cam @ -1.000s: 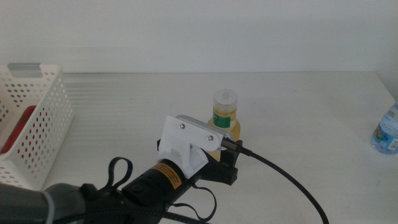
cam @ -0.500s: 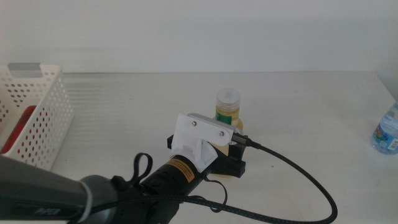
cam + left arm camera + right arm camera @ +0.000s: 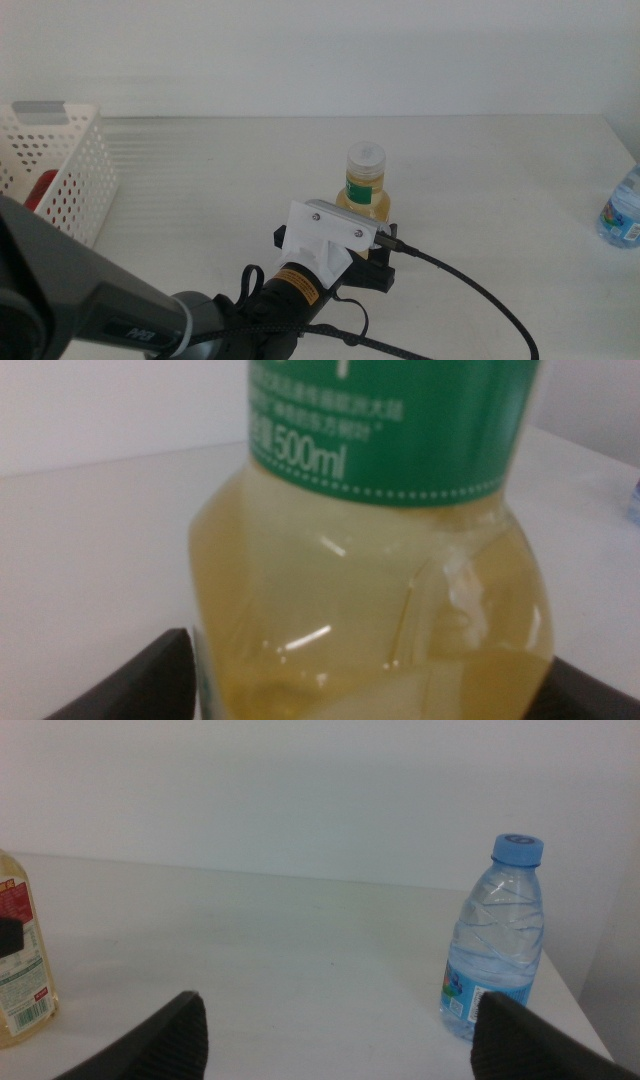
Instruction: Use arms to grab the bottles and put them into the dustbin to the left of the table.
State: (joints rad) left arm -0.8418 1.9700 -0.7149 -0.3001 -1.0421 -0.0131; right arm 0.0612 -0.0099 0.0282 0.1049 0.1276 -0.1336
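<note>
The bottle of pale yellow liquid [image 3: 365, 186] stands upright mid-table, with a green band and a whitish cap. My left gripper [image 3: 372, 262] reaches it from the near side. In the left wrist view the yellow bottle [image 3: 370, 590] fills the picture, and the left gripper [image 3: 370, 695] is open with one dark jaw close on each side of the bottle's middle. The blue-capped water bottle [image 3: 622, 212] stands at the table's far right edge. My right gripper [image 3: 340, 1020] waits open and empty, facing the water bottle [image 3: 497, 940]. The dustbin [image 3: 75, 170] stands at the left.
Something red [image 3: 40, 190] lies inside the perforated white dustbin. The left arm's black cable [image 3: 470, 290] trails over the white table [image 3: 200, 170] toward the near right. The yellow bottle [image 3: 20, 960] also shows at the edge of the right wrist view.
My left arm has pushed forward and lower, bringing its gripper in around the yellow bottle's middle. The bottle has barely shifted. The water bottle and dustbin stay put.
</note>
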